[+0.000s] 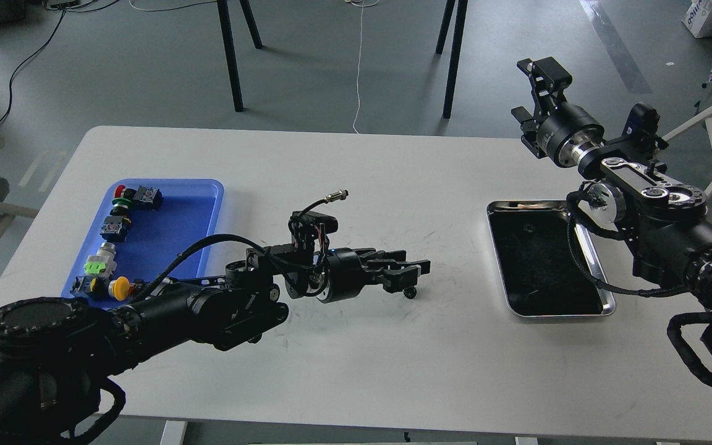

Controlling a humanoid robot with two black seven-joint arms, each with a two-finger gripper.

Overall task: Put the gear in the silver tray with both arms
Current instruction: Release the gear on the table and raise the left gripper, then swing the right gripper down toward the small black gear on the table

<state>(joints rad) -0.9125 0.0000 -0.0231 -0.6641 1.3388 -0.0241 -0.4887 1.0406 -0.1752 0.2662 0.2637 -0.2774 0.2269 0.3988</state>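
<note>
The gear, a small dark toothed piece, sat at the tips of my left gripper, low over the middle of the white table. I could not tell whether the fingers had closed on it or whether it rested on the table. The silver tray lay well apart to the right, its dark bottom showing no gear. My right gripper hung high beyond the tray, fingers spread, holding nothing. A blue tray of coloured switches lay at far left. I judged the task early: carrying the gear across and setting it down both remained
</note>
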